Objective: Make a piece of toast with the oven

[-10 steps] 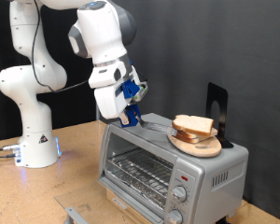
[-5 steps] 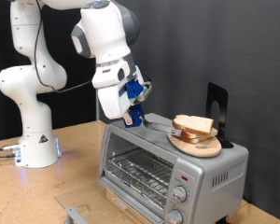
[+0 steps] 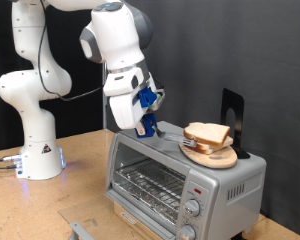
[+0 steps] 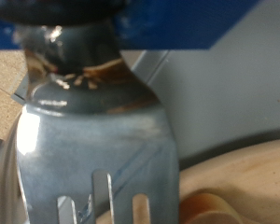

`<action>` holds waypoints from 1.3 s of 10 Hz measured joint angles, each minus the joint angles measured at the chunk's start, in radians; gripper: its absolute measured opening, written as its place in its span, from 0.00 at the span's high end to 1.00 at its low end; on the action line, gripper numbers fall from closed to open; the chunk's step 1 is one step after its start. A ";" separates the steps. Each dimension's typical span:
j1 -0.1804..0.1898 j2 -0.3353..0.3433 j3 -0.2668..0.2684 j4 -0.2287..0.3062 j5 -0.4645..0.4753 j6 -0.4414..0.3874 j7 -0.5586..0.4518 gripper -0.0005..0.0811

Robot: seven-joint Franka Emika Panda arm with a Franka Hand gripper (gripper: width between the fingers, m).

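Note:
The silver oven [image 3: 180, 178] stands on the table at the exterior view's lower right, its glass door open and the wire rack showing inside. A round wooden plate [image 3: 212, 157] with a stack of bread slices [image 3: 207, 134] sits on top of the oven. No single slice shows apart from the stack. My gripper [image 3: 147, 125] hangs just above the oven's top, left of the plate, shut on a grey slotted spatula [image 4: 93, 140]. In the wrist view the spatula's blade reaches to the plate's edge [image 4: 243, 177], by a tan crust [image 4: 210, 205].
A black upright stand [image 3: 233, 115] rises behind the plate on the oven top. The arm's white base [image 3: 35, 150] stands at the exterior view's left on the wooden table [image 3: 80, 190]. A grey metal piece [image 3: 78, 229] lies at the table's front edge.
The gripper with the spatula has moved a little to the exterior view's right, closer to the plate of bread. Oven and plate have not moved.

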 joint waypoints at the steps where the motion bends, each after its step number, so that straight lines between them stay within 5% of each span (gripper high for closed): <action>1: 0.001 0.000 0.006 0.002 0.000 0.000 -0.001 0.52; 13: 0.007 0.071 0.095 0.092 -0.018 -0.046 0.054 0.52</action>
